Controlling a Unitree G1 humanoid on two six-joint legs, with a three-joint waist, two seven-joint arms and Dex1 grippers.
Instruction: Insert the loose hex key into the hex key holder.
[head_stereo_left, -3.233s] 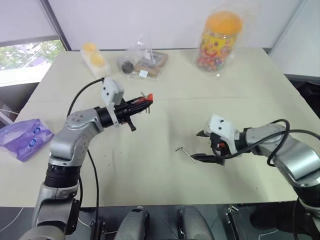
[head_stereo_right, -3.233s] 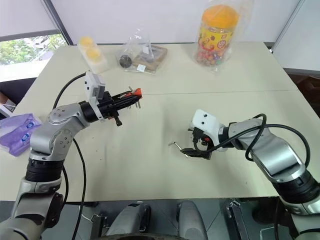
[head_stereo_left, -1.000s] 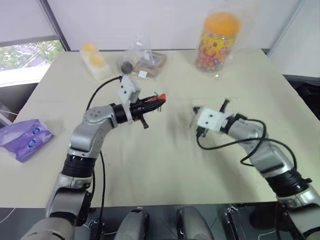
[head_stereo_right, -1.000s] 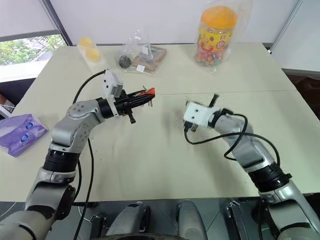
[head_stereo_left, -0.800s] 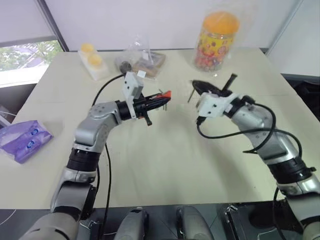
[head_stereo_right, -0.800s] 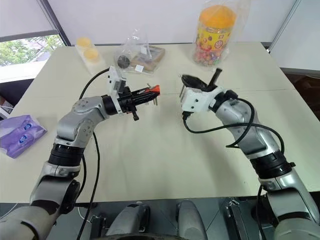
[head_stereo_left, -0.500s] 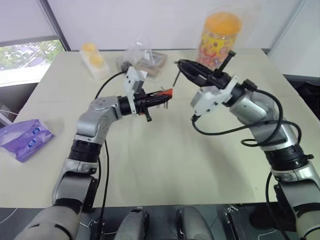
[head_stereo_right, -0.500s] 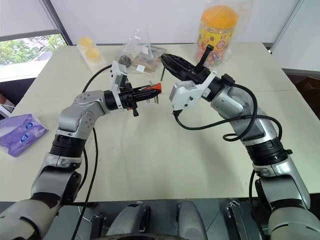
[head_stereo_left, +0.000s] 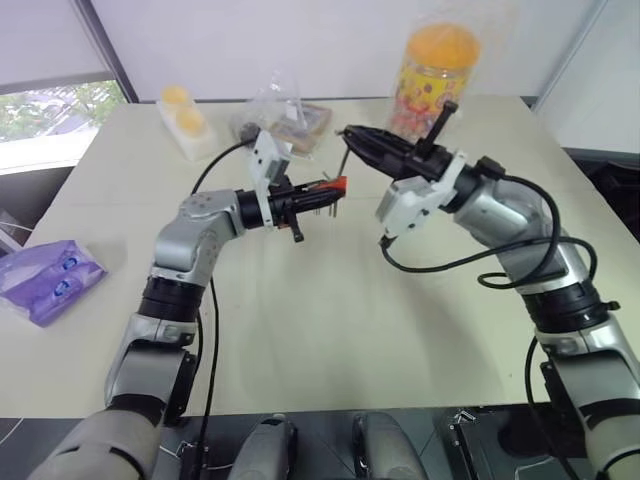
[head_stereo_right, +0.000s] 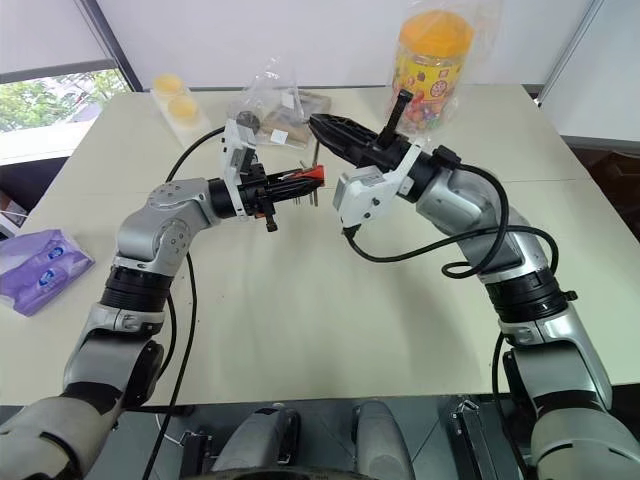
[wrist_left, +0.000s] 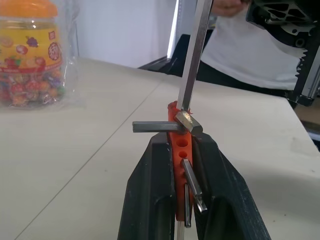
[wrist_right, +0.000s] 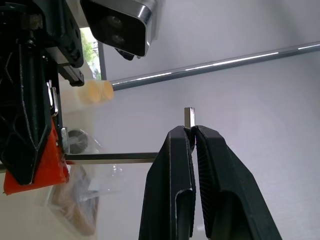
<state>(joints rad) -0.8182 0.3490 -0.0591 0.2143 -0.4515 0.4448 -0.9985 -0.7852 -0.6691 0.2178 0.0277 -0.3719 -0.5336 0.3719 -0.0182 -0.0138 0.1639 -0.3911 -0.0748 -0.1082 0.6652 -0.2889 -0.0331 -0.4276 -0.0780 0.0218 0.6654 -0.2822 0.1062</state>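
My left gripper (head_stereo_left: 322, 192) is shut on the red-orange hex key holder (wrist_left: 176, 150), held level above the table with short grey keys sticking out of it. My right gripper (head_stereo_left: 350, 135) comes in from the right, just above the holder, and is shut on the bend of the loose hex key (wrist_right: 115, 158). The key's long arm (wrist_left: 192, 60) runs from my right gripper (wrist_right: 192, 131) to the holder's far end (wrist_right: 35, 170) and meets it there. Whether its tip sits in a hole is unclear.
A candy jar with an orange lid (head_stereo_left: 440, 70) stands at the back of the table. A clear bag of small items (head_stereo_left: 285, 120) and a pack of yellow cups (head_stereo_left: 188, 118) lie at the back left. A purple packet (head_stereo_left: 45, 280) lies at the left edge. A person in white (wrist_left: 250, 45) stands beyond the table.
My right gripper has lifted the hex key off the table and swung it up and left to the holder. My left gripper has brought the holder toward the middle, then kept still.
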